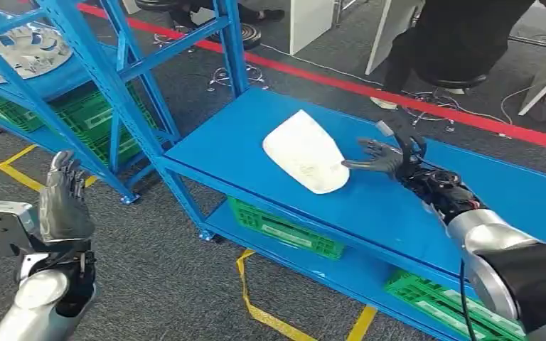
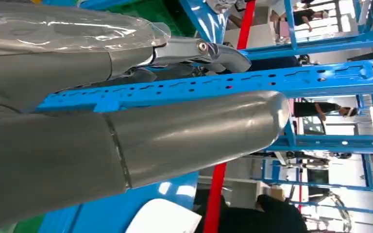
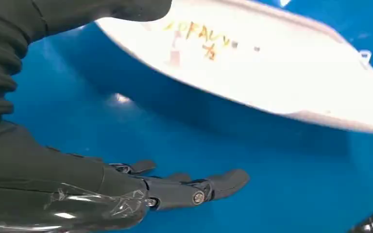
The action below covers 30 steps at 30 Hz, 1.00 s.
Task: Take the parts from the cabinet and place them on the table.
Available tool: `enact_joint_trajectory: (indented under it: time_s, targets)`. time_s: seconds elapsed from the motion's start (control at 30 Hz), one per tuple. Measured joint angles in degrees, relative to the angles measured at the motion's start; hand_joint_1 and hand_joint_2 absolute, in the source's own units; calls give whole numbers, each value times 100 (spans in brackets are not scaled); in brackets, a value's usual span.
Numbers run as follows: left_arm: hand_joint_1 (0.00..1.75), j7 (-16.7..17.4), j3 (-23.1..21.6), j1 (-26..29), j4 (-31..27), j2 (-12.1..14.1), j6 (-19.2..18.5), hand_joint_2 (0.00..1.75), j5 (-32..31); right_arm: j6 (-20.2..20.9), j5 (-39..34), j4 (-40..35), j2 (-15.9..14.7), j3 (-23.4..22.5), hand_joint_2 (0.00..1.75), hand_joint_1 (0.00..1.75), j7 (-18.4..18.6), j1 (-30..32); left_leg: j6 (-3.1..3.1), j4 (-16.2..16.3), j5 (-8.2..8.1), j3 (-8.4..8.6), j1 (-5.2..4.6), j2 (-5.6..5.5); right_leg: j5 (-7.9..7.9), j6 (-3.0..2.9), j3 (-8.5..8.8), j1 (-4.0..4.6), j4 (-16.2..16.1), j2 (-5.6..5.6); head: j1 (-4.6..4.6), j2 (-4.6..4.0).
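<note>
— What's over on the left?

— The blue cabinet (image 1: 78, 64). A white part (image 1: 21, 50) lies on its upper shelf, and green crates (image 1: 89, 121) sit lower down. In front of it the left hand (image 1: 64, 202) is raised above the grey floor (image 1: 156, 263), fingers straight and spread, holding nothing.

— And the desk?

— The blue desk (image 1: 256, 192) stands just right of the cabinet. A white shell (image 1: 306, 153) lies on its top, roughly in the middle. More green crates (image 1: 284, 227) sit on the shelf beneath.

— Is the right hand gripping that shell?

— No. The right hand (image 1: 384, 156) is just beside the shell's right edge, low over the desk top, fingers apart and pointing toward it, empty. From the wrist camera the fingers (image 3: 194, 187) stretch out flat above the blue surface, and the shell (image 3: 272, 68) lies beyond them with some yellow writing on it.

— Anything behind?

— A red line (image 1: 370, 89) runs across the floor past the desk, and a person (image 1: 455, 39) in black sits on a stool at the upper right.
</note>
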Motion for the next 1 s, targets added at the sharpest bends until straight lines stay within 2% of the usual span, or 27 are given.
enact_joint_trajectory:
  time_s: [0.17,0.87,1.0]
  targets:
    - [0,-2,0,-11,28,0,0,0,4,454,-157,138,7,61,175,0,111,-107,0,0,0,0,0,0,0,0,0,0,0,0,0,0]
    - [0,-4,0,-12,37,-7,0,0,7,522,-186,352,22,142,175,0,111,-216,0,2,0,1,0,0,0,0,1,0,0,0,2,0]
    - [0,-13,0,-14,44,-7,-11,0,15,712,-199,371,24,164,175,0,114,-232,0,2,0,0,0,1,0,0,1,0,0,1,0,0]
